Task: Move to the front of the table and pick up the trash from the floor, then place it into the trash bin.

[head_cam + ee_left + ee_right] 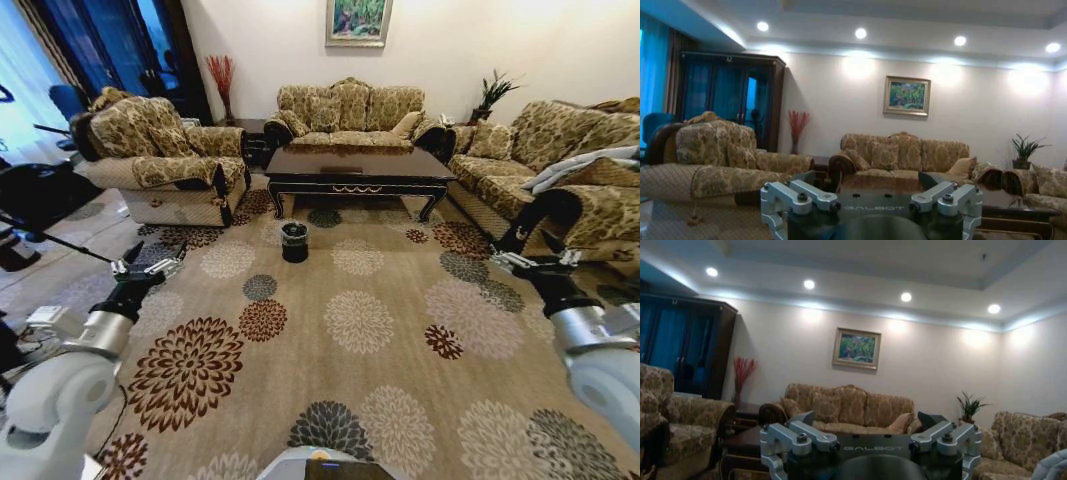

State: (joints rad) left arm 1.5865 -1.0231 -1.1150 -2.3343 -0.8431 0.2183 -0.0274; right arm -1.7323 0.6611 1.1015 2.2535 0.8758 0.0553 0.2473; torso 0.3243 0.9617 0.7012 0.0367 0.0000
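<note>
Two arms are seen in the head view, raised at the lower corners of the frame with elbows bent and wrists pointed forward, a carrying pose judged to suit driving rather than reaching. The left gripper (146, 266) sits at the left middle, the right gripper (538, 260) at the right middle; both are spread and nothing is held. The table (358, 166) stands in the upper centre, well apart from the robot, ringed by a sofa (348, 112) behind it and an armchair (160, 160) at upper left. The trash bin (294, 242) is set on the flowered carpet (360, 320) just in front of the table's left end, presumably to be within easy reach of the pickup spot. The trash cannot be made out on the patterned floor.

In the left wrist view, the left gripper (870, 200) is shown at the lower centre, jaws apart and empty, levelled at the far sofa.

In the right wrist view, the right gripper (870, 440) is likewise shown released and empty, aimed horizontally across the room.
</note>
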